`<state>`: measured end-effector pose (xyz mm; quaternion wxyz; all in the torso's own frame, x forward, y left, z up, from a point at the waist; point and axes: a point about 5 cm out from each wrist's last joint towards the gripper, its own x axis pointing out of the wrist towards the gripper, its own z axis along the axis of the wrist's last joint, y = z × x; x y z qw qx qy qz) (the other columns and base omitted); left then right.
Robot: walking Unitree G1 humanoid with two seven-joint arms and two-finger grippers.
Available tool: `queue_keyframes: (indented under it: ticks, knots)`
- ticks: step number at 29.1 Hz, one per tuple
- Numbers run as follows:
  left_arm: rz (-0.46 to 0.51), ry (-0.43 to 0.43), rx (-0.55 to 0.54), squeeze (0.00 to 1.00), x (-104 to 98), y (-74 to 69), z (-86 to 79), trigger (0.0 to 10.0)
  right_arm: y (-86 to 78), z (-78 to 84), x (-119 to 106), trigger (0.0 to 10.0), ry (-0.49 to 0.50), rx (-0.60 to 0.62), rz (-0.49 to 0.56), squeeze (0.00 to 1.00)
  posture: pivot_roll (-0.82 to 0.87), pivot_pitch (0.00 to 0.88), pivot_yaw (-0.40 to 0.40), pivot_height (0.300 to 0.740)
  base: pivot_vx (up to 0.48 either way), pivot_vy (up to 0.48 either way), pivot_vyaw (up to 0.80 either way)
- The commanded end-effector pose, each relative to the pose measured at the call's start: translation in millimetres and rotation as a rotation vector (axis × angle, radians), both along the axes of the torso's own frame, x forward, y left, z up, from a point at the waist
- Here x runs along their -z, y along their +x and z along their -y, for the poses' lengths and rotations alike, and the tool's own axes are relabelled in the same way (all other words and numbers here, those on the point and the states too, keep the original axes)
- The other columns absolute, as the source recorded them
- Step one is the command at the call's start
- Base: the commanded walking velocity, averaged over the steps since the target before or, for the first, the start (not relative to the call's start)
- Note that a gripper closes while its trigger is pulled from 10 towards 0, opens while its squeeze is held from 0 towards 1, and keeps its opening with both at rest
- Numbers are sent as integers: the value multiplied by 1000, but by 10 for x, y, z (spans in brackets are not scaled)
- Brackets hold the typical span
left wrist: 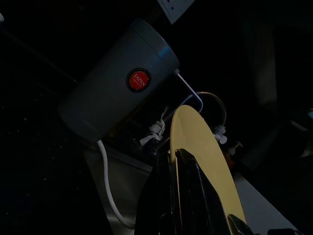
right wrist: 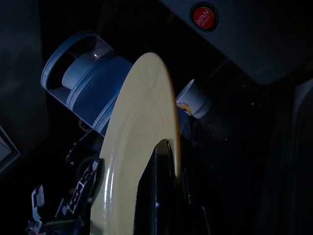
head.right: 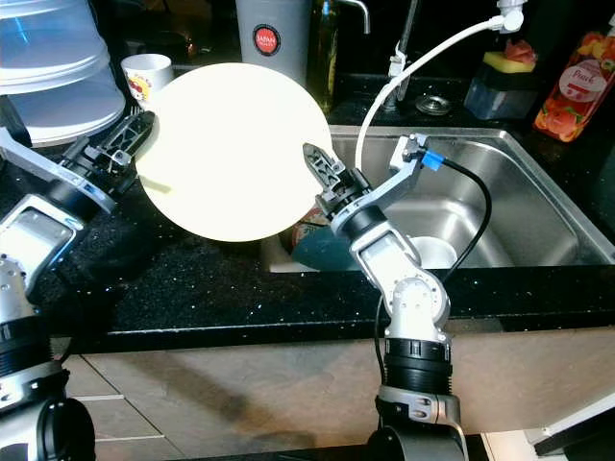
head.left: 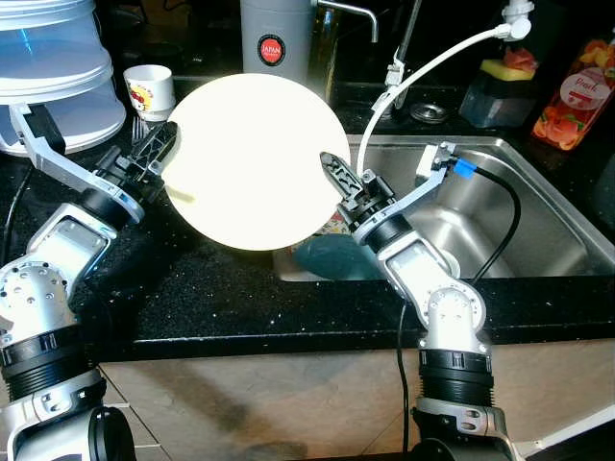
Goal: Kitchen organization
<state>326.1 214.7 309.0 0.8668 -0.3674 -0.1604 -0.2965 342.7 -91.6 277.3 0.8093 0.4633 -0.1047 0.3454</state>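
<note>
A round pale-yellow plate [head.left: 252, 160] is held above the black speckled counter [head.left: 221, 298], its face turned up toward the head camera, gripped at opposite rims by both arms. The left gripper [head.left: 159, 147] is clamped on the plate's left rim, its black fingers [left wrist: 188, 196] closed over the thin edge as the left wrist view shows. The right gripper [head.left: 336, 178] pinches the right rim in the same way, one finger [right wrist: 159, 186] lying against the plate's underside in the right wrist view. The plate spans the counter's strip between the stacked blue-white containers [head.left: 53, 67] on the left and the stainless steel sink [head.left: 519, 221] on the right; its right edge overhangs the sink's left corner, where a teal dish [head.left: 332, 257] sits just below it. Behind the plate stand a small white cup [head.left: 149, 89] with a printed motif and a tall grey cylindrical canister [head.left: 276, 38] bearing a red round label; both are near the rim, though whether they touch cannot be told. A white hose [head.left: 423, 72] arcs from the tap area down behind the right gripper. A black holder with a yellow sponge [head.left: 502, 82] and a bottle with a fruit label [head.left: 575, 91] stand on the counter beyond the basin, well apart from the plate. The basin's right half is smooth, bare metal.
</note>
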Motion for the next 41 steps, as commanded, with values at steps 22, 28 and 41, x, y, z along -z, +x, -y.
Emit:
queue_keyframes:
  ticks: [22,28,41]
  knots:
    - [-69,23,-422,0,23,126,-459,10000,95,320,-50,0,57,146,-10,0,29,135,-35,740,0,0,0]
    - [19,575,-127,0,153,48,190,10000,315,692,-97,0,-252,578,25,0,25,136,-27,740,0,0,0]
    - [94,819,192,0,376,-49,646,10000,595,377,150,0,-786,574,73,0,38,126,-28,740,0,0,0]
